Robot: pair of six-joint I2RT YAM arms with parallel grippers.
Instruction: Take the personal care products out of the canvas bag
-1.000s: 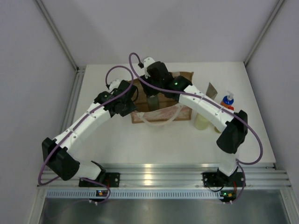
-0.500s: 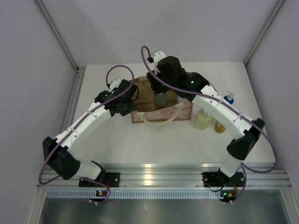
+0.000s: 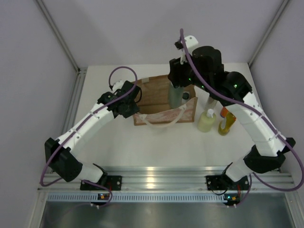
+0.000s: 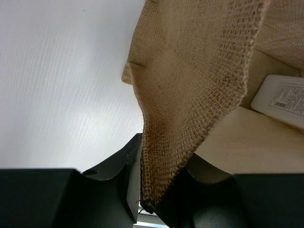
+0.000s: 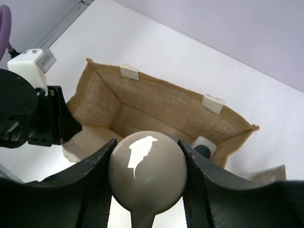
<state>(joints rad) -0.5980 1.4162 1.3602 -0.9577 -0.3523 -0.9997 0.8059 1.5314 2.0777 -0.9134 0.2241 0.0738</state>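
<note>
The brown canvas bag (image 3: pixel 154 97) lies open on the table. My left gripper (image 3: pixel 134 99) is shut on its left rim; in the left wrist view the woven edge (image 4: pixel 190 109) sits pinched between the jaws of that gripper (image 4: pixel 156 199). My right gripper (image 3: pixel 176 87) is shut on the pale cap (image 5: pixel 147 171) of the grey cylinder (image 3: pixel 175 98) and holds it above the bag's right half. A white square dark-capped bottle (image 5: pixel 203 147) lies inside the bag (image 5: pixel 156 102). The pale-yellow bottle (image 3: pixel 206 121) and the amber bottle (image 3: pixel 225 121) stand on the table right of the bag. The orange-blue bottle and the sachet are hidden.
The right arm (image 3: pixel 251 118) arches over the table's right side, above the standing bottles. The bag's white rope handle (image 3: pixel 164 119) droops over its near side. Enclosure walls rise close at left, right and back. A metal rail (image 3: pixel 156 180) runs along the near edge.
My right gripper has risen and moved right and back with the grey cylinder, lifting it out of the bag. The left gripper has kept its hold on the rim.
</note>
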